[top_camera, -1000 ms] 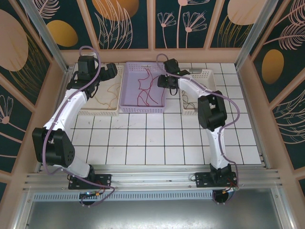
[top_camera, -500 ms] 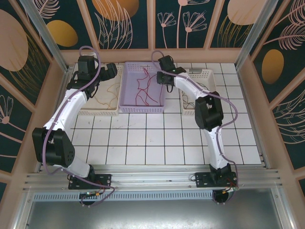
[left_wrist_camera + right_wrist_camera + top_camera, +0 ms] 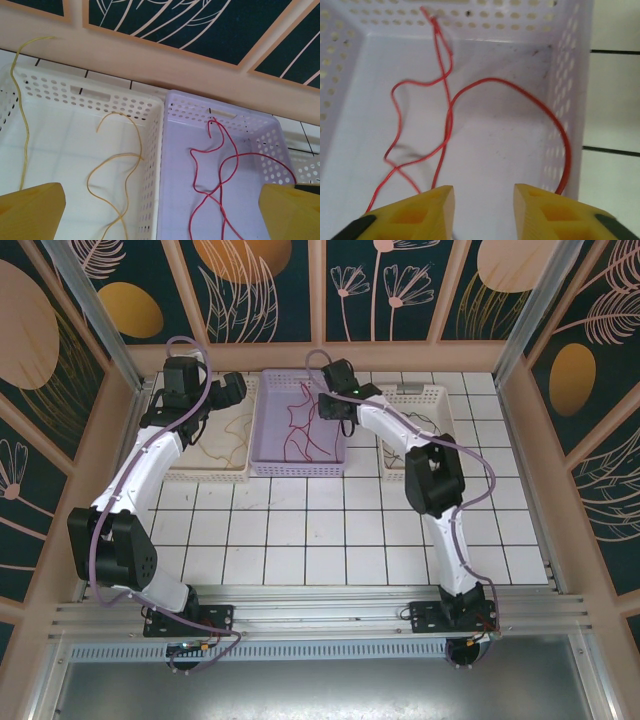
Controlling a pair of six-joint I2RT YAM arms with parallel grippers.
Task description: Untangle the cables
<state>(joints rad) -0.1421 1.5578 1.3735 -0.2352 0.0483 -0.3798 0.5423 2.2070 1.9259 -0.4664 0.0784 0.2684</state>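
Note:
A red cable (image 3: 449, 112) lies in loose crossing loops on the floor of the lilac basket (image 3: 570, 75). My right gripper (image 3: 485, 210) hovers low over it, open, with nothing between its yellow fingers (image 3: 420, 212); one red strand runs under the right finger. From above, the right gripper (image 3: 330, 400) is over the lilac basket's (image 3: 268, 430) right side. My left gripper (image 3: 160, 215) is wide open above the wall between the white basket (image 3: 150, 107) and the lilac one. Yellow cable (image 3: 117, 160) lies in the white basket, the red cable (image 3: 225, 170) beside it.
A second white basket (image 3: 432, 395) stands to the right of the lilac one, with a thin black cable (image 3: 392, 447) in it under the right arm. The three baskets sit in a row along the back wall. White tiled floor (image 3: 300, 530) stretches in front.
My right gripper has moved left and toward the back wall, further over the lilac basket. The left arm has stayed where it was.

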